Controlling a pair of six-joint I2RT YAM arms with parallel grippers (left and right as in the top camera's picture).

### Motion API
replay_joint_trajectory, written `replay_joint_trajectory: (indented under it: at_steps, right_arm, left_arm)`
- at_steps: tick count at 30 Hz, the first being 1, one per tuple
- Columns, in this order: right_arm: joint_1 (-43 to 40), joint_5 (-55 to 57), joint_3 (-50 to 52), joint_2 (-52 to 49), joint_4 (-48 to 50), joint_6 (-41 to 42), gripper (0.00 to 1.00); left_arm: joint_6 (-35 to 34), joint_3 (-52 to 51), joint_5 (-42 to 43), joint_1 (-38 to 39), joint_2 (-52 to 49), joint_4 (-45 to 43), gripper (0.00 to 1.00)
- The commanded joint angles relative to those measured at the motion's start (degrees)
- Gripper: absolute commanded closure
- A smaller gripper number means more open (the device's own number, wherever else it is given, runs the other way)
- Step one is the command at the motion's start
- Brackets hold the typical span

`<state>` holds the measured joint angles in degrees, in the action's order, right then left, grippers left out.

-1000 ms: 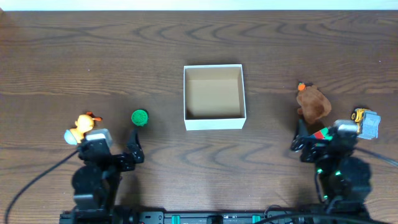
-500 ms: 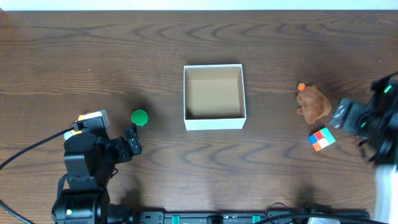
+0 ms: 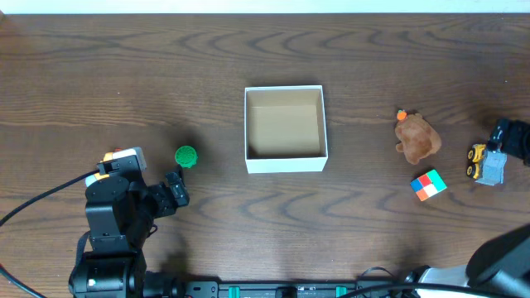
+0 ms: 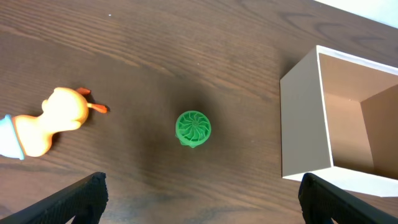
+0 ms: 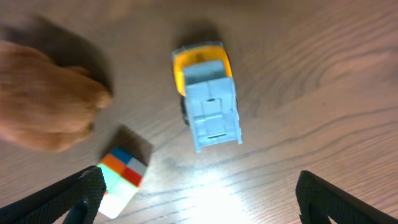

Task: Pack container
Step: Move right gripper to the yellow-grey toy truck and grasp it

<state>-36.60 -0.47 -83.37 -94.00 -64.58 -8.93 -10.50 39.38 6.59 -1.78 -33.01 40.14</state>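
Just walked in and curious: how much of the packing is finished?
Nothing packed yet: the container is empty. Both open grippers hold nothing: left gripper by the green toy, right gripper by the truck. Duck, plush and cube also wait outside.

Left tool (image 4: pixel 202 198) and right tool (image 5: pixel 200 196), both empty, jaws wide apart.

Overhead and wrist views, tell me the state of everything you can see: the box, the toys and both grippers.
container: upright, open-topped, empty.
green ribbed toy: on the table, left of the container.
orange duck: lying on its side on the table.
brown plush toy: on the table, right of the container.
coloured cube: on the table.
toy truck: on the table, ungripped.
left gripper: open, empty.
right gripper: open, empty.
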Motion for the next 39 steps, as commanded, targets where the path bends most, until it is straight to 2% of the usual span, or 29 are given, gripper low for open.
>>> replay_joint_trajectory:
  at_steps: [1,18,22,27,32,34,39]
  right_arm:
    - [-1.11,-0.44,-0.5,-4.13,0.72,-2.1,0.01]
    - [-1.09,-2.03,0.42,-17.68,6.91,-2.08,0.01]
    - [-0.61,-2.4,0.42,-18.56,7.19,-2.08,0.08]
    - [-0.35,-2.45,0.42,-18.53,8.0,-1.84,0.11]
    - [-0.35,-2.6,0.42,-18.53,8.02,-1.86,0.25]
    - [-0.35,-2.64,0.42,-18.53,8.0,-1.84,0.34]
    - [-0.35,-2.64,0.42,-18.53,8.0,-1.84,0.39]
  left_arm:
    - [-0.13,1.42,0.26,0.13,0.11,0.11,0.02]
    - [-0.11,1.42,0.26,0.13,0.09,0.13,0.02]
    - [-0.13,1.42,0.28,0.13,0.11,0.13,0.02]
    - [-0.13,1.42,0.26,0.13,0.11,0.13,0.02]
    - [-0.13,1.42,0.26,0.13,0.11,0.13,0.02]
    - [-0.13,1.42,0.28,0.13,0.11,0.13,0.02]
    - [-0.13,1.42,0.28,0.13,0.11,0.13,0.02]
